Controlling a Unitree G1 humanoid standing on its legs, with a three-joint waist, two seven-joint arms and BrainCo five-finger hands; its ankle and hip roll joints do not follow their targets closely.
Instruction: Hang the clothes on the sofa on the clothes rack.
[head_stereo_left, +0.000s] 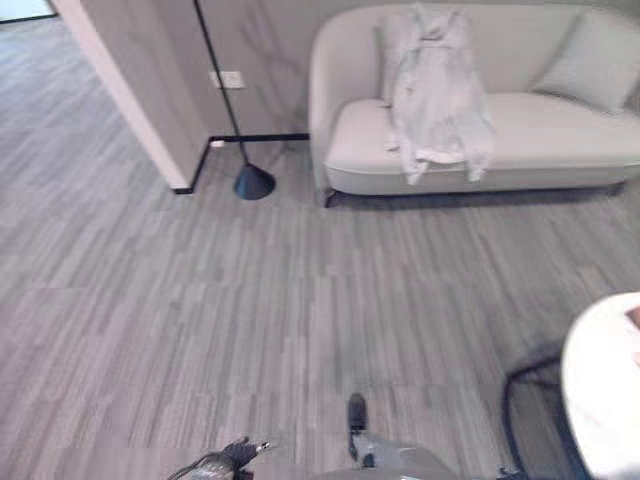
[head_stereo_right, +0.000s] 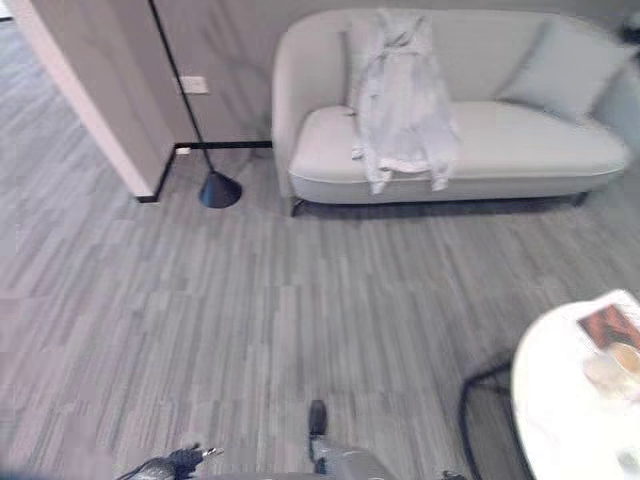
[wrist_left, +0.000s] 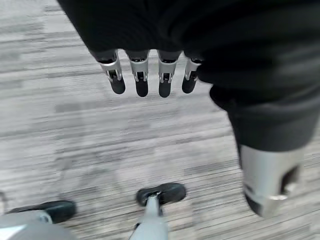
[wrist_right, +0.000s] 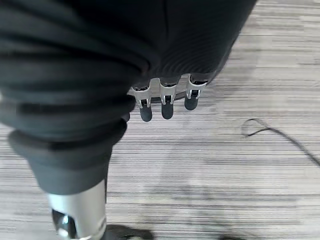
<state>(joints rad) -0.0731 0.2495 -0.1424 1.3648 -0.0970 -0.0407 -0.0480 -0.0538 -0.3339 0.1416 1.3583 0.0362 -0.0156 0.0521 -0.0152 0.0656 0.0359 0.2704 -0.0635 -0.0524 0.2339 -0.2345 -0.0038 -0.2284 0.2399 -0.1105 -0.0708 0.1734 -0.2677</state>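
Note:
A pale grey garment (head_stereo_left: 437, 100) is draped over the backrest and seat of a light sofa (head_stereo_left: 560, 140) at the far side of the room, its hem hanging over the seat's front edge. My left hand (wrist_left: 141, 75) hangs over the wood-look floor with straight fingers and nothing in it. My right hand (wrist_right: 167, 102) is likewise open over bare floor. Both hands are well short of the sofa. A thin black pole on a cone-shaped base (head_stereo_left: 253, 182) stands to the left of the sofa, by the wall corner.
A grey cushion (head_stereo_left: 590, 65) leans at the sofa's right end. A round white table (head_stereo_right: 560, 400) with a booklet and a cup stands at the near right. A wall corner (head_stereo_left: 150, 120) juts out at the far left. Open floor lies between me and the sofa.

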